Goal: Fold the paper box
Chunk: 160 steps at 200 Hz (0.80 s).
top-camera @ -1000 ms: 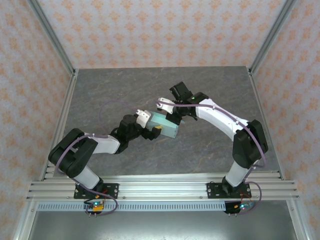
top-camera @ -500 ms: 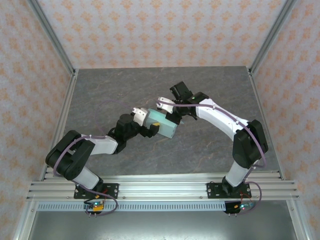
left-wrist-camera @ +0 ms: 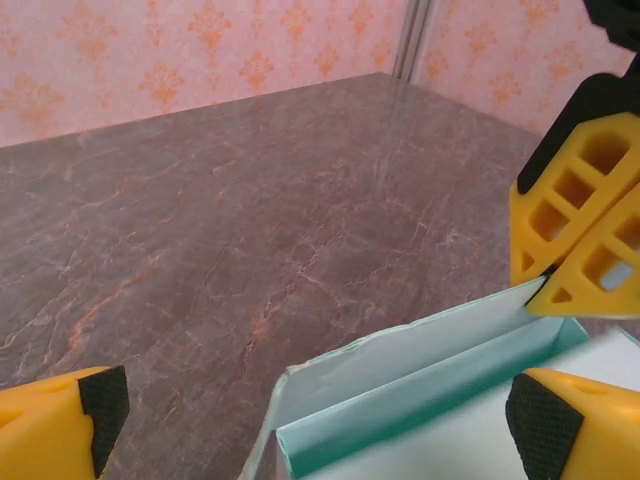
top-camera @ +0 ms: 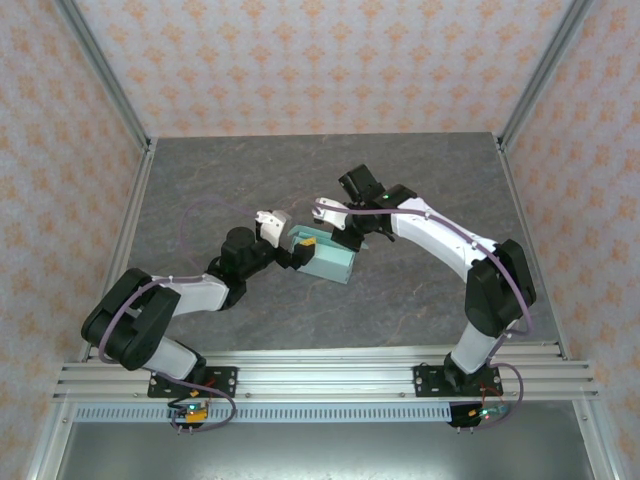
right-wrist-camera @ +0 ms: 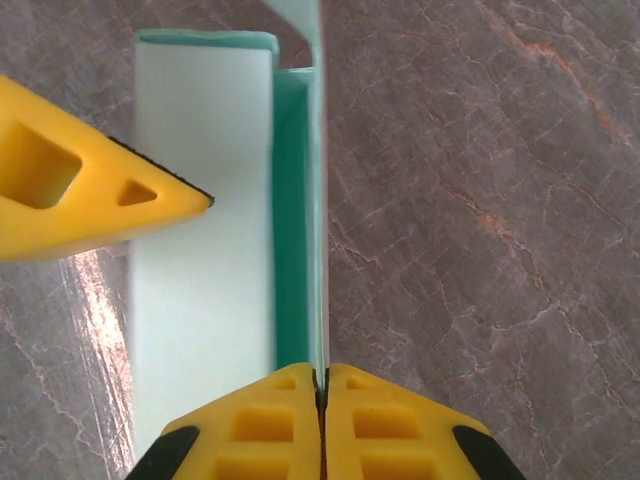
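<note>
**mo_k:** What's the right gripper up to here?

**tabletop_dan:** Its jaws are pressed tight together, pinching one thin upright wall of the paper box right at the edge. From its wrist cam that wall runs straight away from the fingertips, with a darker teal strip beside it and then a wide pale mint panel.

**mo_k:** And the left gripper?

**tabletop_dan:** Spread wide. On its own cam there's one yellow finger with a black pad in each bottom corner, and the box sits in the gap between them, open side up. One of its fingertips also pokes in over the pale panel on the right wrist cam. I can't tell if it's actually touching the card.

**mo_k:** Where's the box overall?

**tabletop_dan:** From above it's about mid-table, right between the two grippers, with the left arm reaching in from the left and the right arm curving over from the right. I honestly can't tell if it's resting on the grey marbled top or lifted a bit. Pink patterned walls stand around the table.
</note>
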Tool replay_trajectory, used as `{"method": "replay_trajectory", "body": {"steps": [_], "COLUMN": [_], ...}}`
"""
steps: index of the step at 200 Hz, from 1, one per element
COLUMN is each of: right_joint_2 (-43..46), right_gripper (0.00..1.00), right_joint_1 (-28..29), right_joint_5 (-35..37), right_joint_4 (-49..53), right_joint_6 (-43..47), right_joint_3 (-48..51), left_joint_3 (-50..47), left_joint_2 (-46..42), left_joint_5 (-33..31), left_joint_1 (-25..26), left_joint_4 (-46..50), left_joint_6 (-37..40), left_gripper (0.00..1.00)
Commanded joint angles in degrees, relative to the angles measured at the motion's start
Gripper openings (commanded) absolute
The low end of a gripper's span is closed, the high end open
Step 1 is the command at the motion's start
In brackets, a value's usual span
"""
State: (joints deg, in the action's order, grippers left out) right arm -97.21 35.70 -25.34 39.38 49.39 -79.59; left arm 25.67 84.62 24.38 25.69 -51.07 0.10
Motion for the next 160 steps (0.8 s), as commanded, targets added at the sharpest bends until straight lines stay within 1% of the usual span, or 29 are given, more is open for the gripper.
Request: {"method": "replay_trajectory", "body": {"steps": [1, 16, 43, 73, 102, 111, 124, 141, 148, 160], "right_joint_2": [0.1, 0.2, 0.2, 0.3, 0.1, 0.0, -0.2, -0.4, -0.5, -0.5], "right_gripper": [0.08, 0.08, 0.08, 0.08, 0.15, 0.20, 0.33, 0.47, 0.51, 0.56], "right_joint_1": [0.3, 0.4, 0.3, 0.3, 0.3, 0.3, 0.3, 0.3, 0.2, -0.2], "right_joint_5": [-1.4, -1.3, -0.9, -0.8, -1.0, -0.9, -0.6, 0.5, 0.6, 0.0], "right_joint_4": [2.2, 2.1, 2.1, 1.7, 1.8, 1.8, 1.7, 0.9, 0.9, 1.0], "right_joint_6": [0.9, 0.9, 0.8, 0.4, -0.5, -1.2, -2.5, -5.0, -5.6, -6.8], "right_joint_3": [0.6, 0.7, 0.8, 0.6, 0.0, -0.1, -0.3, -0.6, -0.8, -1.4], "left_joint_3": [0.6, 0.6, -0.2, -0.8, -0.6, -0.5, -0.1, 2.0, 2.7, 3.4], "left_joint_2": [0.1, 1.1, 0.9, -1.7, -6.2, -8.2, -11.3, -15.1, -16.3, -18.0], "left_joint_5": [3.8, 4.5, 3.6, 1.2, -0.2, -2.1, -6.2, -13.6, -14.6, -13.5], "left_joint_1": [-0.5, -0.5, -0.5, -0.5, -0.5, -0.5, -0.5, -0.6, -0.9, -1.7], "left_joint_4": [-2.2, -2.8, -2.6, 0.3, 4.1, 5.9, 10.3, 21.0, 24.5, 28.4], "left_joint_6": [1.8, 1.4, 0.9, -0.4, -3.1, -4.7, -7.9, -13.5, -14.6, -15.6], "left_gripper": [0.98, 0.97, 0.97, 1.00, 1.00, 1.00, 1.00, 1.00, 1.00, 1.00]}}
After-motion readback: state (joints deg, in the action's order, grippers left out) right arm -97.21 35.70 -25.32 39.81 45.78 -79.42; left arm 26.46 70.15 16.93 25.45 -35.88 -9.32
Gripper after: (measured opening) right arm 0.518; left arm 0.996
